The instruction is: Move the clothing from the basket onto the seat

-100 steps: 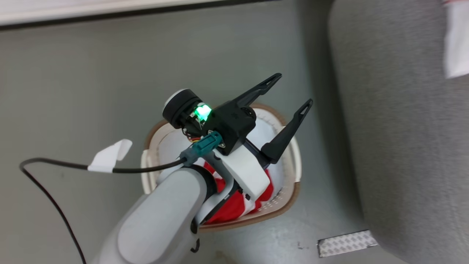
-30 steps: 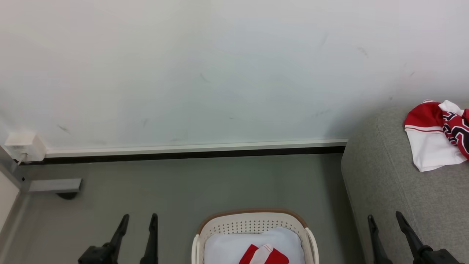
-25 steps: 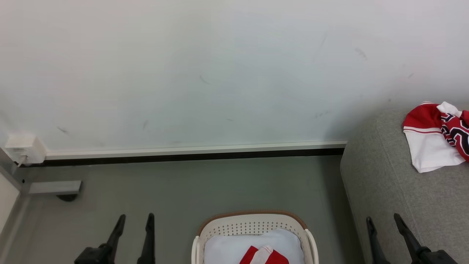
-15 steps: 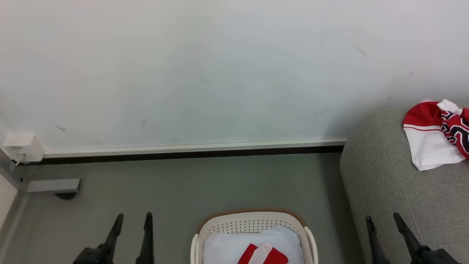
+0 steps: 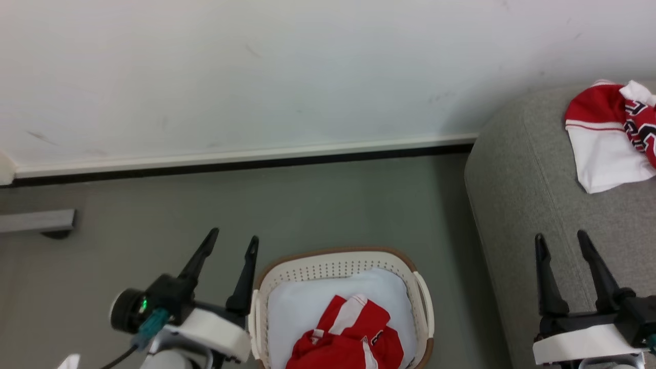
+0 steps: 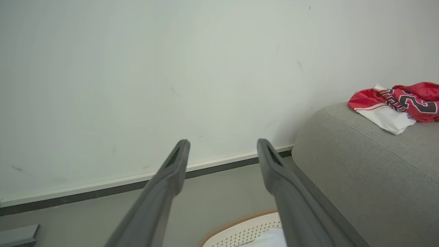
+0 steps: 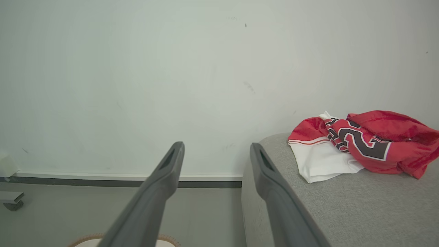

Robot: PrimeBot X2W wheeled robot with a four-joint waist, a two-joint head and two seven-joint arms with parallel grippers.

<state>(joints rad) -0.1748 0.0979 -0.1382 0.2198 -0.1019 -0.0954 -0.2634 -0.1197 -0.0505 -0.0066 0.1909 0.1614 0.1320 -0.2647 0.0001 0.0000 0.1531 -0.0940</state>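
Head view: one jersey lying on seat; second jersey bunched in basket over pale cloth. Left gripper, right gripper spread wide, empty. Roughly halfway; second jersey left to move.

The head view's bottom edge is cutting off the near end of the basket and the red jersey lying in it. A pale cloth is hiding the basket's floor. The right edge is cropping the second jersey by the far edge of the seat, taking part of its lettering.
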